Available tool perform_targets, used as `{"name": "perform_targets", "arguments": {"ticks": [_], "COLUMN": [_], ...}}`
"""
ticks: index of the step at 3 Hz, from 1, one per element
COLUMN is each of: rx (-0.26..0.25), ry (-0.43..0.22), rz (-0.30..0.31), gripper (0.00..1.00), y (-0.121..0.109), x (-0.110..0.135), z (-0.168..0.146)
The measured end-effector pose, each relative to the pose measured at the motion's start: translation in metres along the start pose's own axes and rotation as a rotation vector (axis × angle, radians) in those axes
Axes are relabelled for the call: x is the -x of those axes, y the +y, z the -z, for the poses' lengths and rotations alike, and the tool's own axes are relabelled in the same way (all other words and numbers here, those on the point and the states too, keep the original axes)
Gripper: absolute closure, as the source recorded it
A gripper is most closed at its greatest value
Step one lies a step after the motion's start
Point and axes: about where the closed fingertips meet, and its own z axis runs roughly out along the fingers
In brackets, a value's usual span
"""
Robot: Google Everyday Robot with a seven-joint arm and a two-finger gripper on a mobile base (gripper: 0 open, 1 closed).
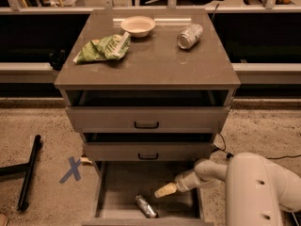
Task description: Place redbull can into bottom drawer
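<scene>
Redbull can [146, 206]: slim, silvery, lying on its side on the bottom drawer [121, 182] floor, near the front edge. Gripper [164, 190]: inside the open drawer, just beside the can, holding nothing; its spread cannot be told.

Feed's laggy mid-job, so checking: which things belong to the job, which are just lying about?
Job: slim can lying in the bottom drawer; hand beside it, over the drawer floor.
Lying about: bowl, green bag, dented can, all on the cabinet top.
</scene>
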Motion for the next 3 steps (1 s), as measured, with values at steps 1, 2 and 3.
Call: {"name": "perform_targets", "arguments": {"ticks": [1, 2, 3], "rx": [-0.028, -0.063, -0.091], "ry": [-0.032, -0.068, -0.101], "rz": [0.012, 0.013, 0.004], "gripper": [0.00, 0.00, 0.00], "y": [0.009, 0.015, 0.015], "x": [-0.005, -0.013, -0.024], "z": [0.026, 0.054, 0.080]}}
